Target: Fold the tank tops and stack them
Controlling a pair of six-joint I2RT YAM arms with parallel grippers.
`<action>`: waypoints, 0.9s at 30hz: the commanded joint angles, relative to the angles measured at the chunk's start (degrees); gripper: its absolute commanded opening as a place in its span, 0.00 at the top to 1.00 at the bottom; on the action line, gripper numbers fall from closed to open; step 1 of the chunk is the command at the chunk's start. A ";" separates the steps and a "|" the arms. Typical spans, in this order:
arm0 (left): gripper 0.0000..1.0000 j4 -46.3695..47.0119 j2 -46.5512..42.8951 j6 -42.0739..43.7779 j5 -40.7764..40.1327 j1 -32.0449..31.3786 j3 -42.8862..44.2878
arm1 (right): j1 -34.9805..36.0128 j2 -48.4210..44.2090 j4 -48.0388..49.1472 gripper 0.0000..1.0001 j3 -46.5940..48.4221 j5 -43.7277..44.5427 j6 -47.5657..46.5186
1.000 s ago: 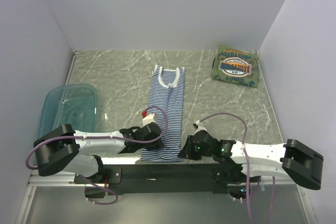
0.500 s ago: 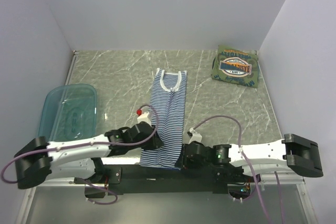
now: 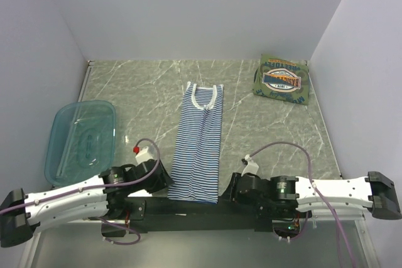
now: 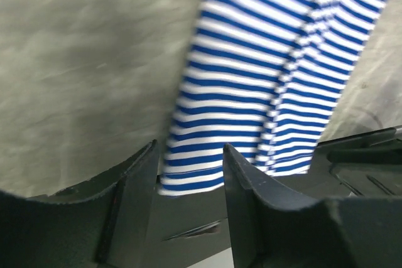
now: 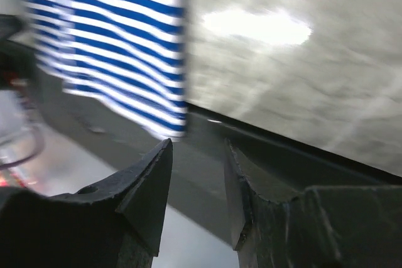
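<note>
The navy-and-white striped tank top (image 3: 201, 142) lies flat as one long strip down the middle of the table, neckline at the far end and hem on the near edge. In the left wrist view the striped top (image 4: 264, 73) shows just beyond my left gripper (image 4: 190, 155), which is open and empty. My left gripper (image 3: 166, 183) sits at the hem's left corner. My right gripper (image 3: 231, 187) sits at the right corner, open and empty (image 5: 198, 149), with the striped top (image 5: 119, 42) to its upper left. The olive-green tank top (image 3: 282, 80) lies folded at the far right.
A translucent teal tub (image 3: 81, 139) stands at the left side of the table. The black base rail (image 3: 188, 208) runs along the near edge under the striped hem. Walls close the table on the left, back and right.
Both grippers opened, let go of the striped top's near end and drew back toward the near edge. The top now lies straighter and longer.
</note>
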 commanded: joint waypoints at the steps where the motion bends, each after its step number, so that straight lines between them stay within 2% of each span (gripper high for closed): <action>1: 0.48 -2.32 -4.92 -5.17 2.09 -0.13 -2.59 | 2.10 4.01 3.09 0.54 -0.93 -0.52 3.36; 7: 0.50 -1.70 -5.47 -6.49 5.34 -0.13 -5.75 | 4.47 10.26 8.01 0.53 -1.81 -0.34 7.84; 10: 0.54 -1.79 -5.90 -8.07 6.31 -0.21 -7.07 | 5.44 11.66 10.30 0.53 -2.33 -0.08 10.65; 14: 0.57 -2.49 -6.79 -9.13 6.75 -0.13 -7.86 | 8.07 13.60 8.11 0.55 -1.89 1.15 15.13; 21: 0.60 0.58 -4.33 -8.34 8.51 -0.30 -9.88 | 9.31 13.60 9.34 0.57 -4.61 3.08 20.84; 27: 0.61 1.12 -3.01 -8.25 8.51 -1.09 -10.15 | 9.48 9.74 9.69 0.57 -8.57 5.36 24.71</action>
